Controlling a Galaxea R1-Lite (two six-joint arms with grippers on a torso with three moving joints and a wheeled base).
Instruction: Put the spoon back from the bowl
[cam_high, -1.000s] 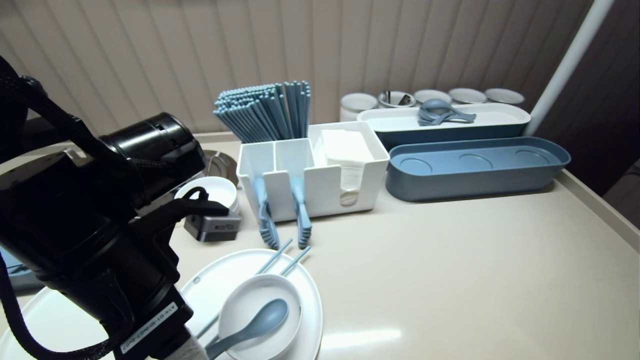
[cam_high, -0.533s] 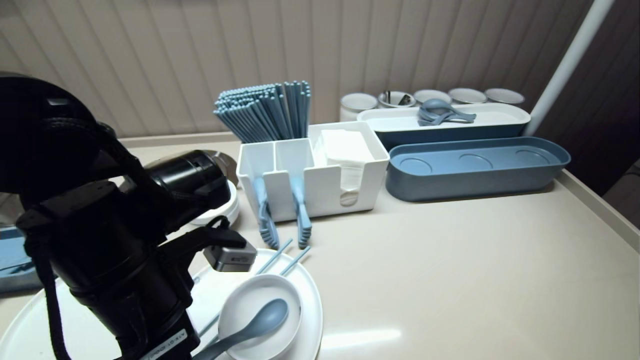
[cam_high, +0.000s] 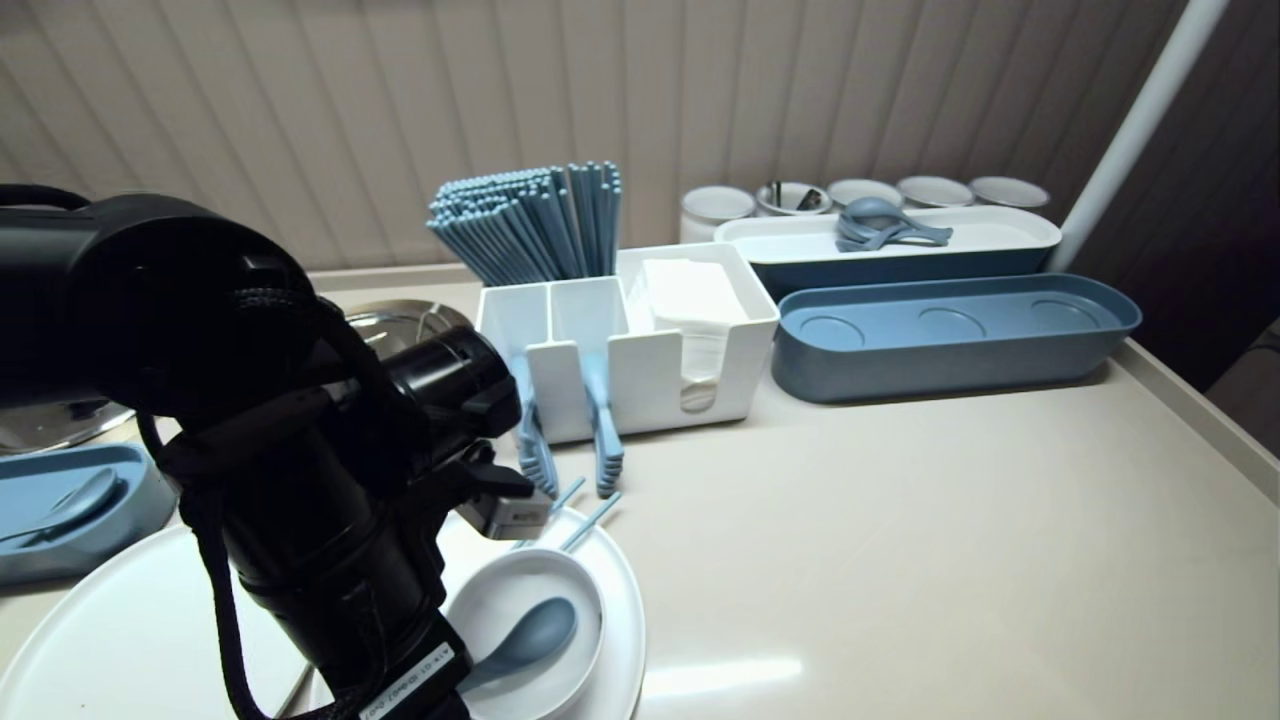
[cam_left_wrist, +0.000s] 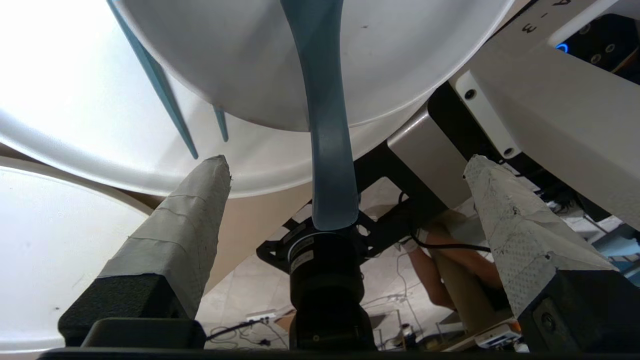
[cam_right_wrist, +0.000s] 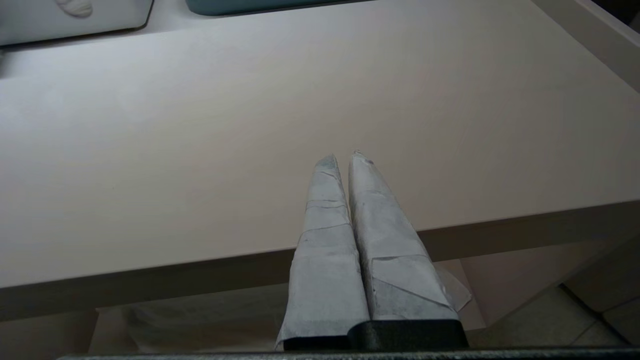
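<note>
Head view: one blue-grey plastic spoon (cam_high: 525, 635) lies in one small white bowl (cam_high: 488, 598) on one round white plate (cam_high: 618, 600), two slim blue chopsticks (cam_high: 592, 520) alongside — laid out, we judge, and unheld. Left wrist view: left gripper (cam_left_wrist: 347, 160) spread wide, spoon handle between its fingers untouched. Right wrist view: right gripper (cam_right_wrist: 341, 155) pressed shut above the beige table (cam_right_wrist: 200, 125).

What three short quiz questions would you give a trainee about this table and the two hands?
1. True or false: the left hand is shut on the handle of the spoon.
2. How many chopsticks lie on the white plate? A one; B two; C six.
3. Fill in: the right hand, near the edge of the table, has its fingers ____.
Key: 1 false, its fingers stand apart on either side of the handle; 2 B; 3 shut.
</note>
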